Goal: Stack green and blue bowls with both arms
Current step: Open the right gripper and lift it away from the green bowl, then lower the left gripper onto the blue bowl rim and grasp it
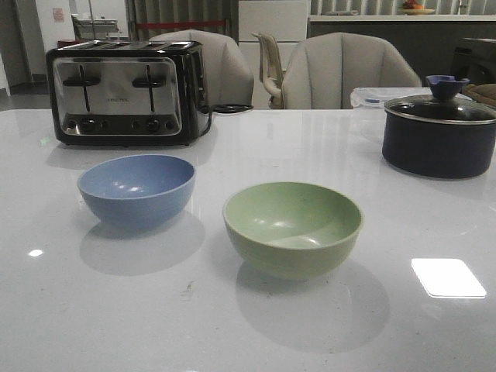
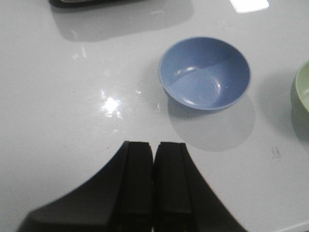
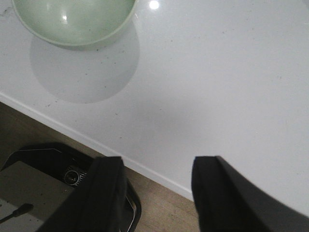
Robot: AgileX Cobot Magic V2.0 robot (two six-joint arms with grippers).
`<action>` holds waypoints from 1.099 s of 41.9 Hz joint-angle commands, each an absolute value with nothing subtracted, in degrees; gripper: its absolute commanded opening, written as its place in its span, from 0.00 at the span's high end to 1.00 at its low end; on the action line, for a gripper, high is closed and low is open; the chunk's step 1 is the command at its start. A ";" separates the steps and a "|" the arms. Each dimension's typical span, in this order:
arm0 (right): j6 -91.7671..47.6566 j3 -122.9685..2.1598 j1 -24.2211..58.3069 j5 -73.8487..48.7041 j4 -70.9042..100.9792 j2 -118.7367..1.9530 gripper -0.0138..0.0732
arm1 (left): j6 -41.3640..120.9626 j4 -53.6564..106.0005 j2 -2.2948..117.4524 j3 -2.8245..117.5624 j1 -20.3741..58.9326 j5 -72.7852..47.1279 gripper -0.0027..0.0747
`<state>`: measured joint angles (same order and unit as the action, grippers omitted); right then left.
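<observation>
The blue bowl (image 1: 136, 188) stands upright and empty on the white table, left of centre. The green bowl (image 1: 293, 225) stands upright and empty to its right, nearer the front, apart from it. Neither arm shows in the front view. In the left wrist view my left gripper (image 2: 155, 145) is shut and empty above the table, with the blue bowl (image 2: 205, 72) ahead of it and the green bowl's rim (image 2: 304, 92) at the frame edge. In the right wrist view my right gripper (image 3: 157, 162) is open and empty over the table's front edge, the green bowl (image 3: 72, 21) ahead.
A black-and-steel toaster (image 1: 128, 91) stands at the back left with its cord trailing right. A dark navy lidded pot (image 1: 439, 129) stands at the back right. Grey chairs (image 1: 341, 74) stand behind the table. The table's front edge (image 3: 72, 129) and the floor show in the right wrist view.
</observation>
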<state>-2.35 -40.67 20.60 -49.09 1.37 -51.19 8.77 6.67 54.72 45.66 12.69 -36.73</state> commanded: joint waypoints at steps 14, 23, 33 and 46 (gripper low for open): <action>-2.88 -42.14 20.59 -46.90 0.69 -50.63 0.33 | 9.07 6.92 84.26 62.79 15.79 -32.84 0.15; -2.88 -42.14 20.59 -46.90 0.69 -50.63 0.33 | 9.07 7.02 97.45 72.73 15.79 -33.05 0.16; -2.88 -42.14 20.59 -46.90 0.69 -50.63 0.33 | 9.07 7.17 107.19 80.24 15.79 -33.45 0.16; -2.88 -42.14 20.59 -46.90 0.69 -50.63 0.33 | 9.07 7.69 110.93 81.49 15.79 -34.68 0.34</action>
<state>-2.43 -40.67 20.60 -49.09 1.31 -51.19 8.87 6.91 113.83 79.62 15.49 -35.59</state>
